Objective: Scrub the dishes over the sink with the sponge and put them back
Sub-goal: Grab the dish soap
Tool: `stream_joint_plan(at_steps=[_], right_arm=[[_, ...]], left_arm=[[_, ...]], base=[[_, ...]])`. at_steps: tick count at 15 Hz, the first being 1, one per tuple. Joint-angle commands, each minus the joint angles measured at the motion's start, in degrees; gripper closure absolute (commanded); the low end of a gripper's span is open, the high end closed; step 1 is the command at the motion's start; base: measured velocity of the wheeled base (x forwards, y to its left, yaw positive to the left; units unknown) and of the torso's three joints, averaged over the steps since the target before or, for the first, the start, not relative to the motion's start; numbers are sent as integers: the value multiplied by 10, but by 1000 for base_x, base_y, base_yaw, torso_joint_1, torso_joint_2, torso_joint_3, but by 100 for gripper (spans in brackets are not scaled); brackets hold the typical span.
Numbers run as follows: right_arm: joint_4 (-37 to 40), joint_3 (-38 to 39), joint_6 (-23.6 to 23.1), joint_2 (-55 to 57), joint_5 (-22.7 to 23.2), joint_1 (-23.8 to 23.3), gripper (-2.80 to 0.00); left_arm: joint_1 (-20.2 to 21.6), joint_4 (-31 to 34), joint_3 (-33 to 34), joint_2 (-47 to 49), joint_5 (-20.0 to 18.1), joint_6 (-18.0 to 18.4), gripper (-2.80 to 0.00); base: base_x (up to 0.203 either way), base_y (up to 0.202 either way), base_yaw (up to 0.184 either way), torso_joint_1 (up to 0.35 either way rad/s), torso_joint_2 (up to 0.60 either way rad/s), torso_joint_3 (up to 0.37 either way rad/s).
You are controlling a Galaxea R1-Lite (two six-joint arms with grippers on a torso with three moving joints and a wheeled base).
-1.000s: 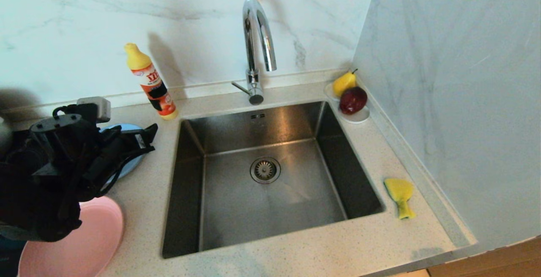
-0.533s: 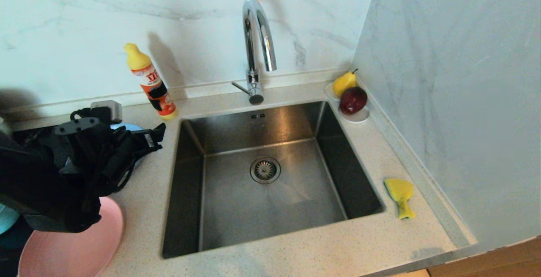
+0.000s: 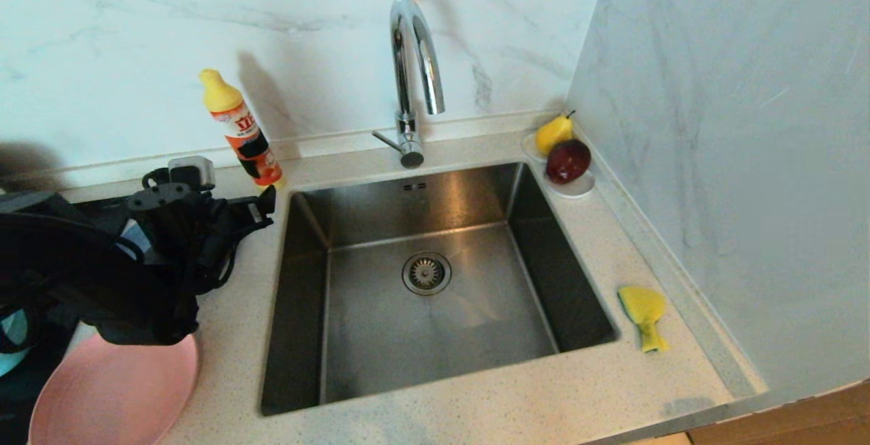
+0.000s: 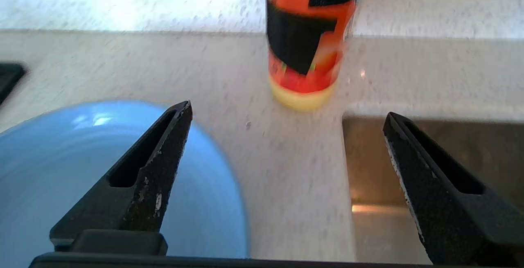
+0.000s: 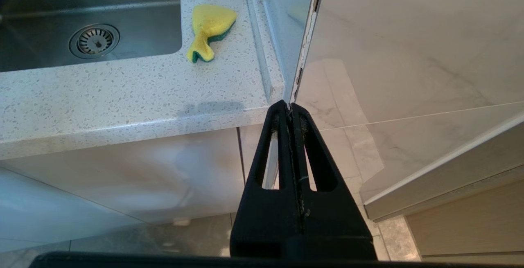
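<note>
Head above sink point(image 3: 421, 282), wrists low, close

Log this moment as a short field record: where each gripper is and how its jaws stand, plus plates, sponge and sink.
left gripper: open, holding nothing, above the counter between the blue plate and the sink, facing the bottle
right gripper: shut, empty, parked above the level of the counter's front edge
pink plate: on the counter left of the sink, partly under the left arm
sponge: on the counter right of the sink, untouched
sink: nothing in the basin, only the drain strainer
</note>
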Motion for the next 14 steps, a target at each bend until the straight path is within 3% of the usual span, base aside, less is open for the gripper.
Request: stream_joint_plan(at_steps=[1,7,14], right_arm=[[0,0,0,0,0,0,0],[0,0,0,0,0,0,0],[0,0,0,0,0,0,0]], left_arm=[[0,-2,-44,32,6,-1,-280],[0,9,-119,73,25,-1,-280],[0,76,-229,97,33,-1,-280]], base=[[0,0,0,0,0,0],[0,0,0,0,0,0],[0,0,0,0,0,0]])
